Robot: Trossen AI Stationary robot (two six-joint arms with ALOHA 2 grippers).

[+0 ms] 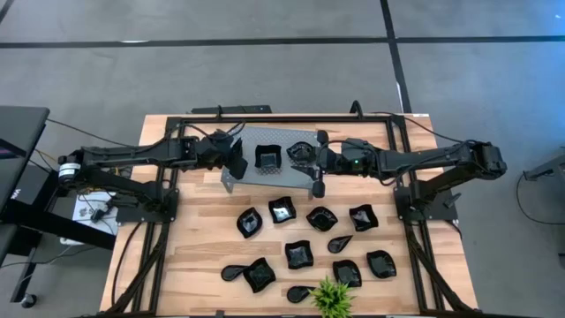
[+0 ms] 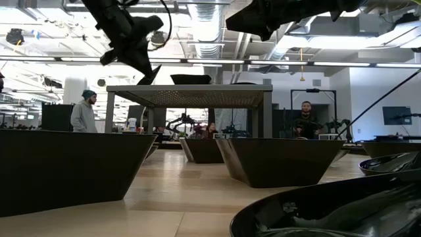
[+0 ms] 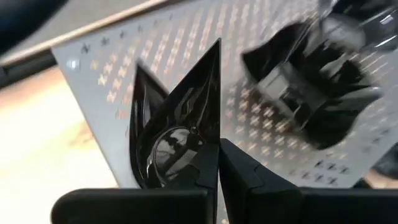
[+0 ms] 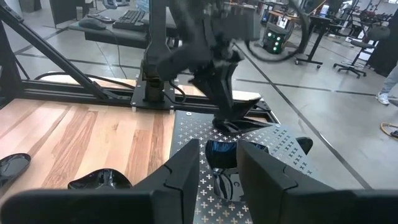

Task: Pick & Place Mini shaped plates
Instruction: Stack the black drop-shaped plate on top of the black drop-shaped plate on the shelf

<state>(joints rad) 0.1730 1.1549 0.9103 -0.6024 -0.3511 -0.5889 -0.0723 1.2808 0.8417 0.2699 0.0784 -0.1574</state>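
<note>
Grey perforated metal forms the raised stand (image 1: 274, 155) at the far middle of the wooden table (image 1: 199, 238); both grippers work over it.

Left gripper (image 1: 238, 165): positioned over the stand's left end. Its fingers (image 3: 205, 168) are nearly closed on the rim of a glossy black pointed plate (image 3: 177, 134), which stands on edge with its tip raised. The right wrist view shows the same plate (image 4: 239, 118) with its lower edge at the perforated surface.

Right gripper (image 1: 309, 159): positioned over the stand's right part, facing the left gripper. Its fingers (image 4: 186, 168) are parted, with a glossy black dish (image 4: 221, 152) lying on the stand in the gap between them. Whether the fingers touch this dish cannot be determined.

Stand contents: between the two grippers, a squarish black plate (image 1: 267, 156) rests flat on the perforated top. A darker irregular plate (image 1: 300, 152) lies just under the right gripper.

Remaining stock: the other mini shaped plates lie on the bare table on the near side of both grippers, well apart from the stand. Examples: a squarish one (image 1: 282, 210), a rounded one (image 1: 249, 222), a teardrop one (image 1: 233, 273) and another squarish one (image 1: 381, 263). A small green plant (image 1: 331, 298) sits at the near edge among them.
</note>
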